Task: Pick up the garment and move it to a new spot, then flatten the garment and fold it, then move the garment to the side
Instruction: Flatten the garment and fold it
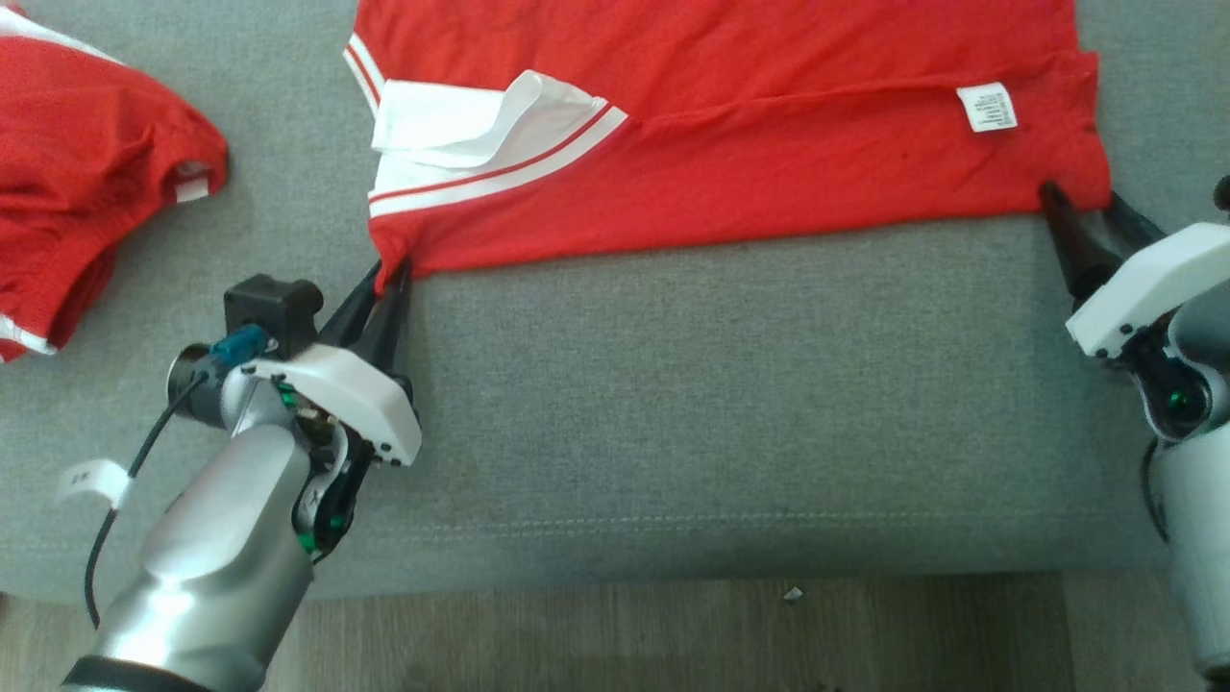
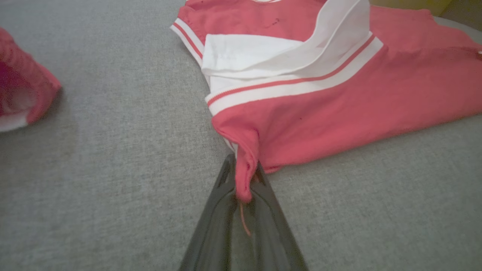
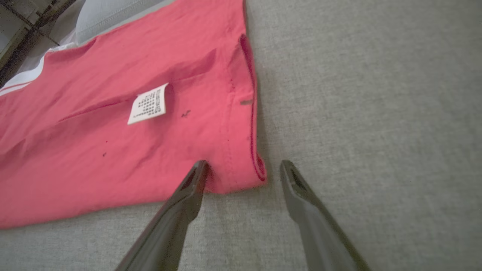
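The shirt (image 1: 730, 144) looks soft, light and floppy, so its corners suit best. It lies flat just ahead: the left fingers (image 1: 386, 293) pinch one near corner; the right fingers (image 3: 194, 180) gape around the other.

Grey woven upholstery (image 1: 673, 384) spread wide, with a stitched seam running near its front edge. On it at far left, a crumpled red-and-white shirt (image 1: 86, 173), lying in a heap. Below the edge, wood-look floor (image 1: 577, 634), with a small pale scrap (image 1: 792, 594) resting close by.
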